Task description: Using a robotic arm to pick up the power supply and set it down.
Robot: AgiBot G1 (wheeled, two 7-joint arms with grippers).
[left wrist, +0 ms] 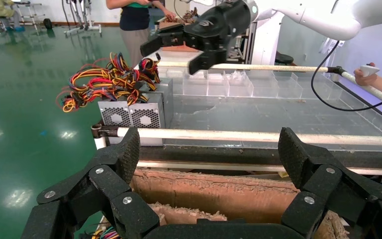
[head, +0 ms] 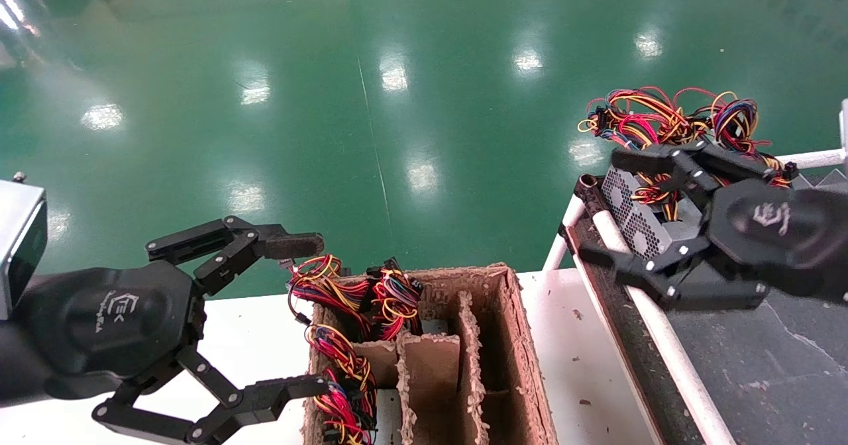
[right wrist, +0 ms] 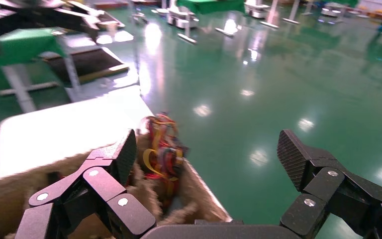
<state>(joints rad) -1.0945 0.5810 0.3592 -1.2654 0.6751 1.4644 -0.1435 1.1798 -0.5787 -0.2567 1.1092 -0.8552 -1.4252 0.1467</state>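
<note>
Glossy green floor behind boxy perforated-metal power supplies [head: 639,223], wires tangled.

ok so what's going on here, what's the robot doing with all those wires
The robot is shifting power supplies out of a cardboard divider box. Its right gripper hangs open above several power supplies, which sit at the corner of the grey conveyor, not gripped. The left gripper is open beside the box, level with the wire bundles of units in its left compartments.
</note>
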